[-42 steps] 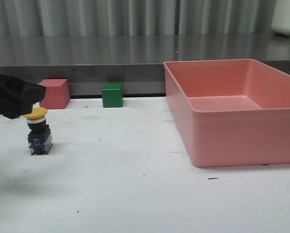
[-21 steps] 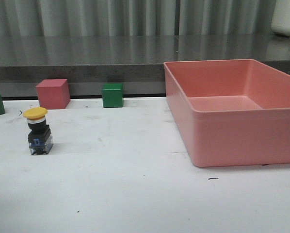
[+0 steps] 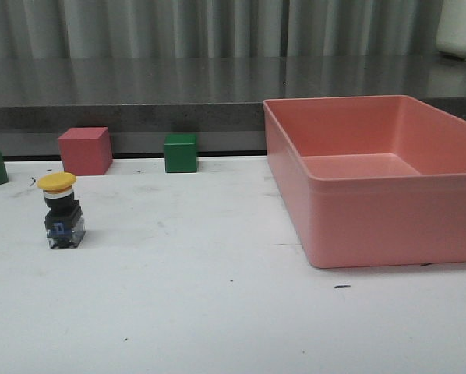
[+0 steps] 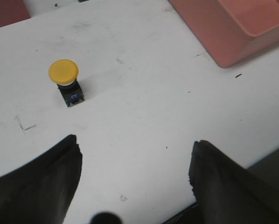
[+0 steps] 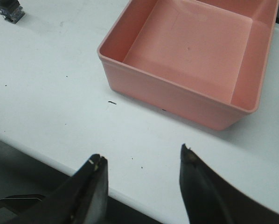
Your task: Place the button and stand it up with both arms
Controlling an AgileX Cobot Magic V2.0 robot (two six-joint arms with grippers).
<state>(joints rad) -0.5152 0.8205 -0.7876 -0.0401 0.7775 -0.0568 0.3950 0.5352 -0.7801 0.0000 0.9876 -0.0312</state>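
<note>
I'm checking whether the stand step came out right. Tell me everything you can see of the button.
The button stands upright on the white table, left of the pink bin. A yellow mushroom cap sits on a black neck above a blocky black base with blue and metal contacts; it looks like plastic. Nothing touches it but the table; the open left gripper is well clear of it.

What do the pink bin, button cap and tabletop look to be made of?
Pink bin: likely moulded plastic, matte to satin; one-piece walls, rounded rim, soft sheen.
Button cap: probably smooth yellow plastic, even colour; its base looks like black plastic with blue and metal contacts.
Table: white, matte, laminate or painted board, hard to tell; scuffs and dark specks show on it.
</note>
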